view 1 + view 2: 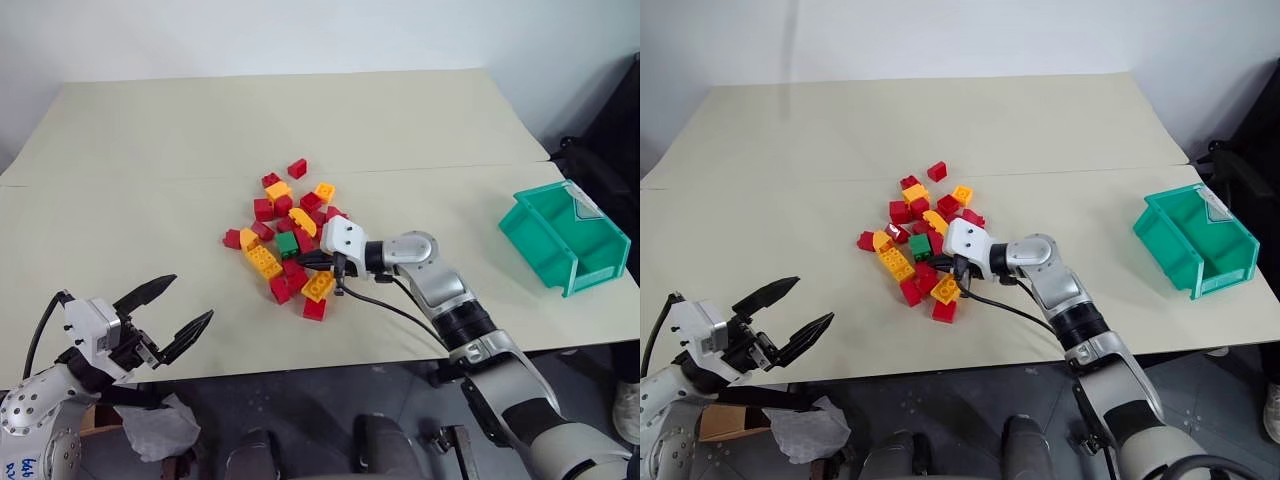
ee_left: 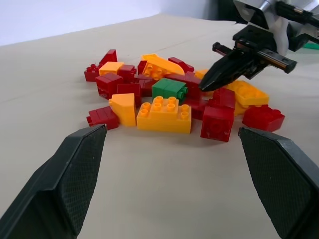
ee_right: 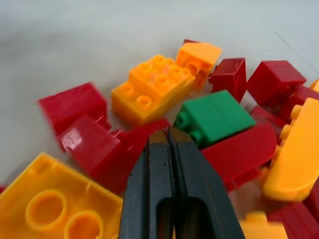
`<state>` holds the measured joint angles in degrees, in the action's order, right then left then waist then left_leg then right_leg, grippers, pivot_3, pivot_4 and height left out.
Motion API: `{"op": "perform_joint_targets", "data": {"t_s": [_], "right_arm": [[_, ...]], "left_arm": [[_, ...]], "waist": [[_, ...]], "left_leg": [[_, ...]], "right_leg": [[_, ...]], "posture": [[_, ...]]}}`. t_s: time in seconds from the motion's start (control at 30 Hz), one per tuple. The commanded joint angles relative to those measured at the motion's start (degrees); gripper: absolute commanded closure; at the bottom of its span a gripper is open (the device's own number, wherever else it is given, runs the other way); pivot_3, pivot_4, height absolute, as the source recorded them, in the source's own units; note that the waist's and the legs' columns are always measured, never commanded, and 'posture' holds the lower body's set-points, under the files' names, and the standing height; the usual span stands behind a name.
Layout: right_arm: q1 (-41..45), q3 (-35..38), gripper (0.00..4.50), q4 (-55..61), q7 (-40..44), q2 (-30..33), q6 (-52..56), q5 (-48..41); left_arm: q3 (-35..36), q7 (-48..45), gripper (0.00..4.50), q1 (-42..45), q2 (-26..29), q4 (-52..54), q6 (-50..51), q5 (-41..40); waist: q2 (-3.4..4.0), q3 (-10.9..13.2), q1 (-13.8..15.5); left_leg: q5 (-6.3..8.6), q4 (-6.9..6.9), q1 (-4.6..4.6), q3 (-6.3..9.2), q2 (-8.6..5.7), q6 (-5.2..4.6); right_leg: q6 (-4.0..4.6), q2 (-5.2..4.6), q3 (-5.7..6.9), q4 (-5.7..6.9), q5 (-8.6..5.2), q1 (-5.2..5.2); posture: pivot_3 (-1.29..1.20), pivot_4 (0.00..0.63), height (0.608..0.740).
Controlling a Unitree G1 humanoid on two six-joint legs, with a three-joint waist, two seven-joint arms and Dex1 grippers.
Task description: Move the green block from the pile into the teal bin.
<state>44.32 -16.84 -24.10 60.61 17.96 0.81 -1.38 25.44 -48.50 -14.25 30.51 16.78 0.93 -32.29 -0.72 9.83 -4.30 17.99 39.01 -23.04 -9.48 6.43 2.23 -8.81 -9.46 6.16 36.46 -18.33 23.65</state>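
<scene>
Two grippers show: our right gripper hangs clenched and empty just beside the green block, which sits in the pile among red and yellow bricks. We judge it must open before grasping. Our left gripper waits spread wide. Well apart sits the bin.

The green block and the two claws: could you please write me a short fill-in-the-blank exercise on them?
1. The right claw is ____, empty, its tips beside the green block.
2. The left claw stands ____, away from the pile.
3. The teal bin holds ____ bricks.

Missing words: shut; open; no
</scene>
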Motion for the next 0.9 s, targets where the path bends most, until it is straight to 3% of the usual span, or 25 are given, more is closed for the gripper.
{"op": "perform_joint_targets", "data": {"t_s": [0.03, 0.23, 0.27, 0.33, 0.5, 0.73, 0.9], "right_arm": [[-2.99, 4.36, 4.44, 5.07, 1.92, 3.28, 2.27, -4.41], [-12.18, 16.08, 4.44, 16.86, 8.87, 12.6, 9.57, -18.82], [-14.56, 18.3, 4.28, 18.21, 9.76, 14.38, 10.54, -20.98], [-18.46, 21.89, 3.92, 19.54, 10.64, 17.17, 10.95, -23.46], [-24.87, 28.82, 2.44, 16.92, 10.51, 22.28, 5.15, -23.27], [-27.85, 30.69, 0.14, 13.05, 10.44, 23.66, -3.06, -21.27], [-21.98, 25.03, 0.03, 15.15, 11.6, 20.26, -1.8, -22.1]], "left_arm": [[-0.11, -0.54, 0.0, 0.01, 0.49, -0.01, -0.02, -0.42], [-0.49, -2.21, 0.0, 0.87, 1.51, -0.53, 3.05, -2.58], [-0.49, -2.76, 0.0, 1.33, 1.89, -1.17, 3.04, -2.49], [-0.25, -3.36, 0.0, 2.63, 2.62, -2.63, 3.02, -2.52], [0.41, -5.45, 0.0, 5.46, 5.33, -6.64, 4.74, -2.94], [1.31, -8.11, 0.0, 7.95, 7.7, -10.93, 4.01, -2.6], [0.26, -7.62, 0.0, 8.4, 6.73, -10.62, 4.36, -2.22]], "waist": [[0.0, 0.0, 0.34], [0.13, 0.09, 1.71], [0.11, 0.07, 1.96], [0.1, 0.07, 2.62], [0.11, 0.07, 2.81], [0.12, 0.08, 2.55], [0.14, 0.09, 2.31]], "left_leg": [[0.01, 0.0, 0.0, 0.0, 0.0, 0.0], [0.02, 0.01, -0.01, -0.01, 0.0, -0.01], [0.04, 0.01, -0.01, -0.01, 0.0, -0.02], [0.05, 0.0, -0.01, -0.02, 0.0, -0.01], [0.05, 0.03, -0.01, -0.1, -0.01, -0.03], [0.05, -0.02, 0.09, -0.23, 0.01, -0.02], [0.04, 0.03, 0.12, -0.27, 0.03, -0.01]], "right_leg": [[0.0, 0.0, 0.0, -0.01, 0.0, 0.0], [0.0, 0.0, 0.0, -0.05, 0.0, 0.01], [0.0, 0.0, 0.0, -0.09, 0.0, 0.0], [0.0, 0.0, 0.01, -0.16, 0.0, -0.01], [0.0, 0.0, 0.01, -0.43, 0.0, -0.08], [0.0, 0.0, 0.0, -0.42, 0.0, -0.08], [0.0, 0.0, -0.02, -0.39, 0.0, -0.07]], "posture": [[0.0, 0.15, 0.74], [0.0, 0.15, 0.74], [0.0, 0.15, 0.74], [0.0, 0.15, 0.74], [0.0, 0.15, 0.74], [0.0, 0.15, 0.74], [0.0, 0.15, 0.74]]}}
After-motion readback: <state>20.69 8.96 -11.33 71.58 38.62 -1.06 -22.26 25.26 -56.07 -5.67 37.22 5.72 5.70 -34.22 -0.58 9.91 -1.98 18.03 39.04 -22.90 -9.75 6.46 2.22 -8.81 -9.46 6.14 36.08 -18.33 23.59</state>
